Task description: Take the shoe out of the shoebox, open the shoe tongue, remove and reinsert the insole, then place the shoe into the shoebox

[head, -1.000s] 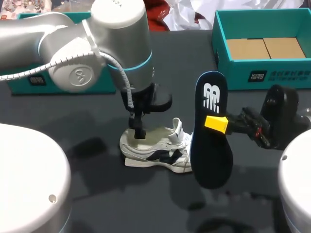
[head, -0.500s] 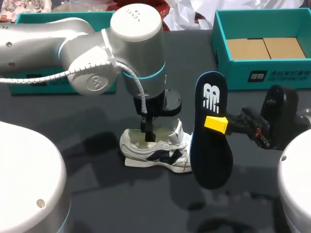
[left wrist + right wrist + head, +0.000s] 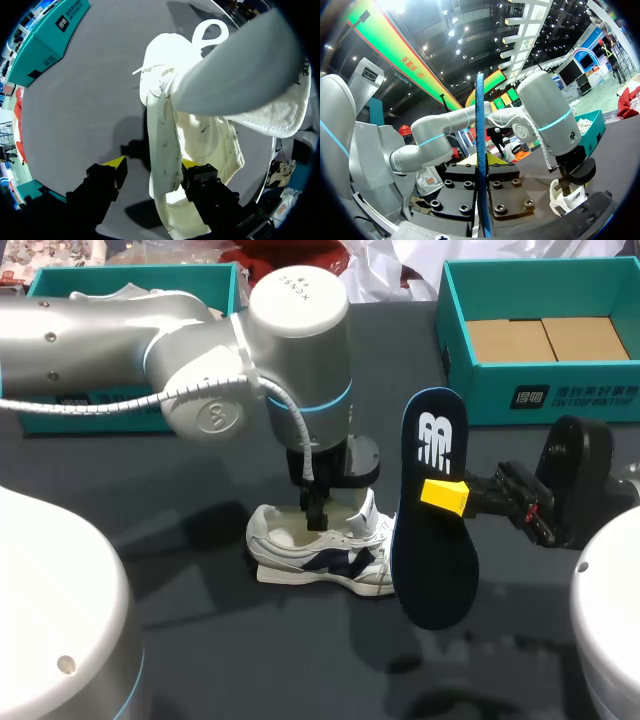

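Insole out of the shoe, shoe out of the shoebox

We see the white shoe (image 3: 320,558) standing on its sole mid-table (image 3: 200,640), well apart from the teal shoebox (image 3: 540,400) at the far right edge. Our left gripper (image 3: 154,167) hangs over the shoe's opening with its fingers released: one yellow tip (image 3: 116,164) sits outside the side wall, over the table, and the other (image 3: 192,165) sits inside the shoe, so they straddle the wall without pinching it. Our right gripper (image 3: 445,493) is clenched on the dark blue insole (image 3: 432,510) at about mid-length and holds it on end, just beside the shoe's toe. In the right wrist view the insole (image 3: 480,150) appears edge-on between the fingers.
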Controlling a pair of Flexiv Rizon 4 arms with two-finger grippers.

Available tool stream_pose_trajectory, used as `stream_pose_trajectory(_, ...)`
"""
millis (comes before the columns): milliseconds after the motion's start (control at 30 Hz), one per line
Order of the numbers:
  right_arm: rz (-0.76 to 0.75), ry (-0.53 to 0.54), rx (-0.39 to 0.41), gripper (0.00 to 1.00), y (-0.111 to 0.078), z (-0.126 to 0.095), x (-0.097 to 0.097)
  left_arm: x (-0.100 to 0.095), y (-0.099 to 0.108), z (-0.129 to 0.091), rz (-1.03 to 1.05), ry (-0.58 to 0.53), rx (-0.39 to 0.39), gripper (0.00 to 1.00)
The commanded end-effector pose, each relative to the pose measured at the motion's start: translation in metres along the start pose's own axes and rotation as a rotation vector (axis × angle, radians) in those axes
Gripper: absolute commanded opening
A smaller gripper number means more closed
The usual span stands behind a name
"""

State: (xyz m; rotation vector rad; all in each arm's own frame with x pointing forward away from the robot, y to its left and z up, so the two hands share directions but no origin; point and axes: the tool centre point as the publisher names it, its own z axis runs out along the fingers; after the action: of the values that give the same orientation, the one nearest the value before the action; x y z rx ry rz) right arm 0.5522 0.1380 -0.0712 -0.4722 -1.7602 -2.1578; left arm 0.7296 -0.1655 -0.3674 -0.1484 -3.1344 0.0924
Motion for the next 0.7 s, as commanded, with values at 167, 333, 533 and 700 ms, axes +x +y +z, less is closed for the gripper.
stream_pose_trajectory(167, 0.000, -0.008, 0.000, 0.00, -0.0005, -0.0001, 0.0042, 0.0046, -0.0016, 0.0081, 0.008, 0.025, 0.004, 0.57)
stream_pose_trajectory(333, 0.000, -0.008, 0.000, 0.00, -0.0005, -0.0001, 0.0042, 0.0072, -0.0049, 0.0099, 0.017, 0.036, 0.002, 0.31)
stream_pose_trajectory(533, 0.000, -0.008, 0.000, 0.00, -0.0005, -0.0001, 0.0042, 0.0083, -0.0052, 0.0084, 0.033, 0.038, -0.002, 0.00)
stream_pose_trajectory(700, 0.000, -0.008, 0.000, 0.00, -0.0005, -0.0001, 0.0042, 0.0073, -0.0033, 0.0060, 0.060, 0.068, 0.002, 0.00)
